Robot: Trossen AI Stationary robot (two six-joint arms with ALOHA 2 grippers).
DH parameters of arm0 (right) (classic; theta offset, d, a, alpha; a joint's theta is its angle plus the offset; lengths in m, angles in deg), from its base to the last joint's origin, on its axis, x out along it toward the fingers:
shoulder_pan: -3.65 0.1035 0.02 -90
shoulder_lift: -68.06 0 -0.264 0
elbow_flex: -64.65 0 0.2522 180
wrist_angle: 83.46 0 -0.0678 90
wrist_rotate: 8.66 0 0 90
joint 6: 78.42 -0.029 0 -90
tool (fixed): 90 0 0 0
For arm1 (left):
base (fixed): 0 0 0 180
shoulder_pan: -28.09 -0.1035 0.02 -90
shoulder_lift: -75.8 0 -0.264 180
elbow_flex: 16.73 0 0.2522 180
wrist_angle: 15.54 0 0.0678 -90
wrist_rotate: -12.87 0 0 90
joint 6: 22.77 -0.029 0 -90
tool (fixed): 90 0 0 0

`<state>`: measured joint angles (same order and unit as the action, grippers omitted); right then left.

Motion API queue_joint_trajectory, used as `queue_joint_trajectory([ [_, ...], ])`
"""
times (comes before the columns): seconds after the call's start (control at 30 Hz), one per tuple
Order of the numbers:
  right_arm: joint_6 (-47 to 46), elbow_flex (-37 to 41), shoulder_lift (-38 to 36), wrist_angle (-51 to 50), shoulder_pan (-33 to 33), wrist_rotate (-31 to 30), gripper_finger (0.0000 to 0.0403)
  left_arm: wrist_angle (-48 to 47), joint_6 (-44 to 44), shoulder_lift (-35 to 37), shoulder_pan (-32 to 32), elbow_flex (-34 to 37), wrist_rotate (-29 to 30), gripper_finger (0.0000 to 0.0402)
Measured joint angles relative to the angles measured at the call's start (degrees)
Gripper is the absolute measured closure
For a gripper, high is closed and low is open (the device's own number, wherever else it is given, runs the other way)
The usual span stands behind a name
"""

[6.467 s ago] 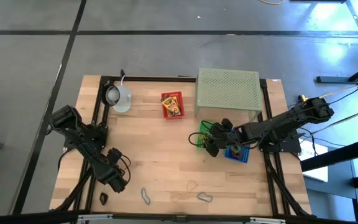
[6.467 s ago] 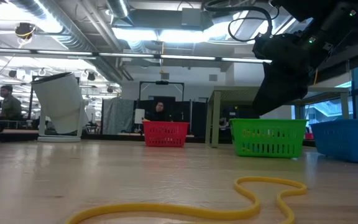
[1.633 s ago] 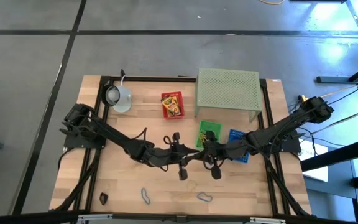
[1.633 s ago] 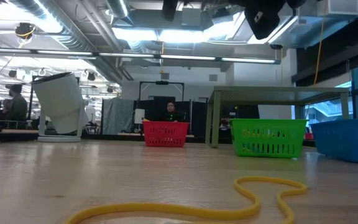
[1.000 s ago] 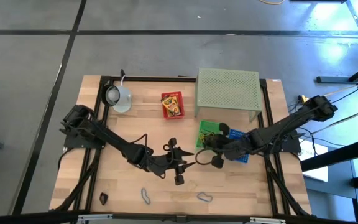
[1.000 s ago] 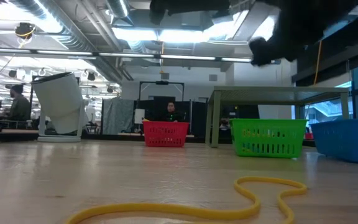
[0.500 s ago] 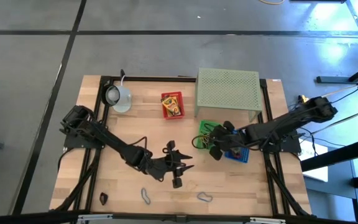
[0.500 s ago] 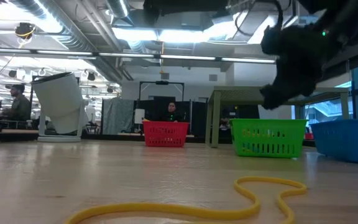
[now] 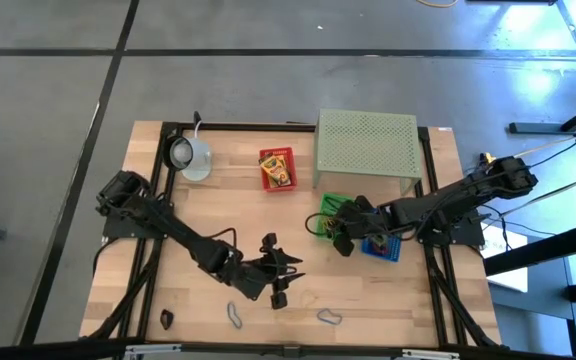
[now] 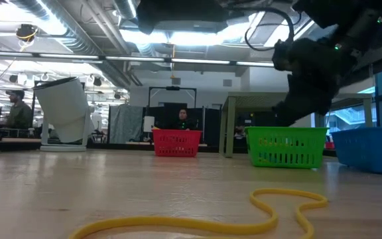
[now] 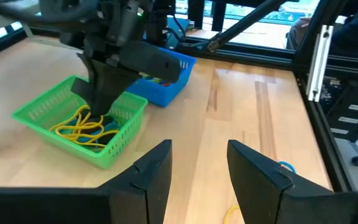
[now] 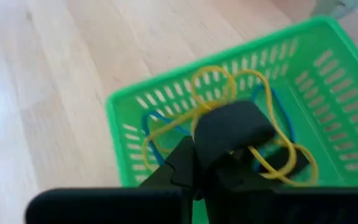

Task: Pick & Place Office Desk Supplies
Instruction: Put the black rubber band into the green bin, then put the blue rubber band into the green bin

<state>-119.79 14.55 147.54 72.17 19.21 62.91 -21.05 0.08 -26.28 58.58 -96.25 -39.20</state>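
Observation:
My right gripper (image 9: 340,240) is shut and points down into the green basket (image 9: 326,205), just above a tangle of yellow and blue loops (image 12: 272,102). In the left wrist view my right gripper (image 11: 99,106) dips inside the basket's rim (image 11: 124,135). My left gripper (image 9: 284,278) hovers open over the table's middle near part, with nothing between its fingers (image 11: 157,165). A yellow loop (image 10: 270,206) lies flat on the wood in front of it. A blue loop (image 9: 328,317), a grey-blue loop (image 9: 234,315) and a dark clip (image 9: 167,318) lie near the front edge. My right gripper has its shut fingertips (image 12: 229,124) right at the yellow loops (image 12: 213,81) in the green basket. It comes from above, slanting down. The fingers hide the spot, so I cannot tell whether they pinch a loop or only hang over them.
A blue basket (image 9: 383,246) stands right of the green one. The pale green perforated stand (image 9: 366,142) is behind both. A red basket with a yellow printed box (image 9: 277,168) and a pale mug-like object (image 9: 190,155) are at the far left. Bare wood lies between them.
My right gripper has barely moved at the green basket, but has gone from open to shut. My left gripper has risen and moved far across toward the table's middle, still open.

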Motion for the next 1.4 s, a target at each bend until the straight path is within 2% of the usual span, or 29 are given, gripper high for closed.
queue_joint_trajectory([
  [0.17,0.27,-0.02,0.00,1.04,-0.01,-0.40,0.0376,-2.14,2.63,0.00,1.48,0.00,0.00,0.0252],
  [0.43,0.27,-0.02,0.00,1.04,0.01,-0.54,0.0335,-11.92,14.50,0.00,5.34,0.00,-0.46,0.0252],
  [0.73,0.29,-0.04,0.00,1.04,0.01,-0.60,0.0282,-20.21,26.00,0.00,11.12,0.00,-8.75,0.0252],
  [1.07,0.03,-0.04,0.00,1.17,0.01,-4.69,0.0219,-22.31,41.10,0.00,17.56,0.00,-7.61,0.0248],
  [1.4,-0.02,-0.09,0.00,1.63,0.01,-4.69,0.0179,-27.69,46.93,0.00,24.67,0.52,-6.12,0.0217],
])
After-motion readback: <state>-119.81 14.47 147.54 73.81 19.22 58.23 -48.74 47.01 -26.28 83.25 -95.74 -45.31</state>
